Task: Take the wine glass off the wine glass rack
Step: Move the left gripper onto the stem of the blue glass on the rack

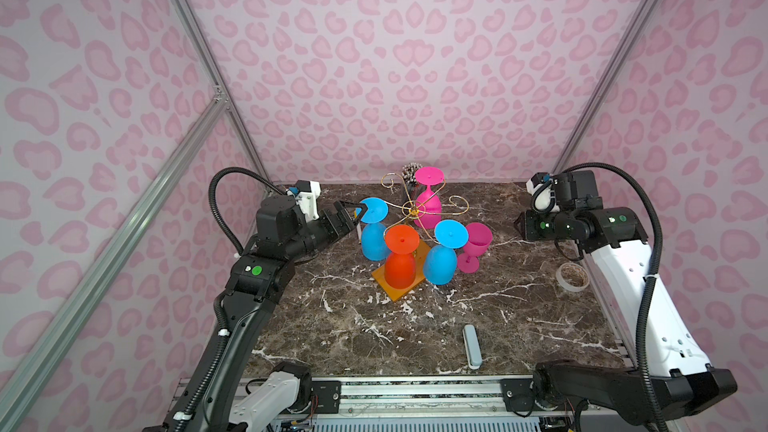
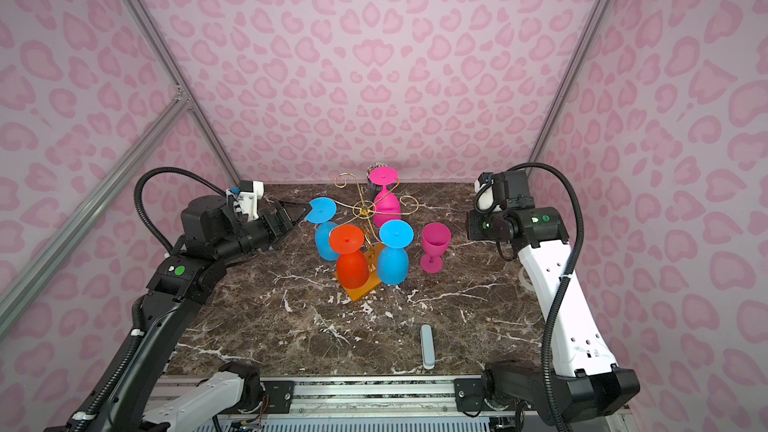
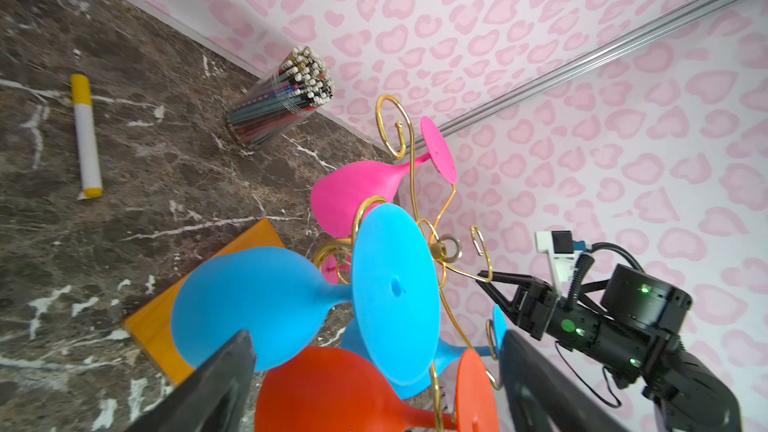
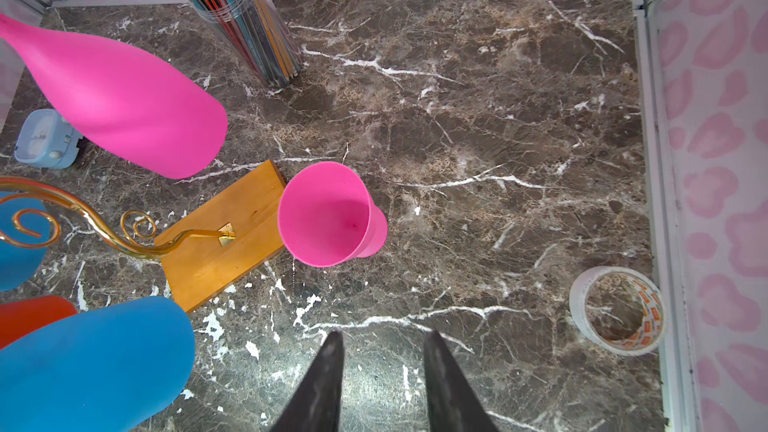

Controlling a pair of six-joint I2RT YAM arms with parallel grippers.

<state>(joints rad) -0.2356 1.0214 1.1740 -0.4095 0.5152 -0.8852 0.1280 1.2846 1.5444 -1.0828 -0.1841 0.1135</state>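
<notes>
At the wine glass rack (image 1: pixel 397 293), left gripper (image 1: pixel 357 214) (jaws spread) faces blue glass (image 1: pixel 374 243).

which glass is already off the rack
The darker pink glass, upright and mouth up on the table right of the rack; the other four hang upside down from its gold arms.

Pincers: two, the left pincer (image 3: pixel 375 333) and the right pincer (image 4: pixel 383 334).
Wine glass rack (image 1: pixel 398 295): one, between the pincers.
Blue glasses: two, the near blue glass (image 1: pixel 374 243) at the left pincer's tips and the far blue glass (image 1: pixel 439 263) toward the right pincer.
Pink glasses: two, the hanging pink glass (image 1: pixel 432 201) and the standing pink glass (image 1: pixel 478 238), which is nearest the right pincer.
Orange glass (image 1: pixel 399 268): one.
Pencil cup (image 3: pixel 282 101), marker (image 3: pixel 87 135), tape roll (image 4: pixel 578 305), grey case (image 1: pixel 471 346), pale blue box (image 4: pixel 45 139): one of each.
</notes>
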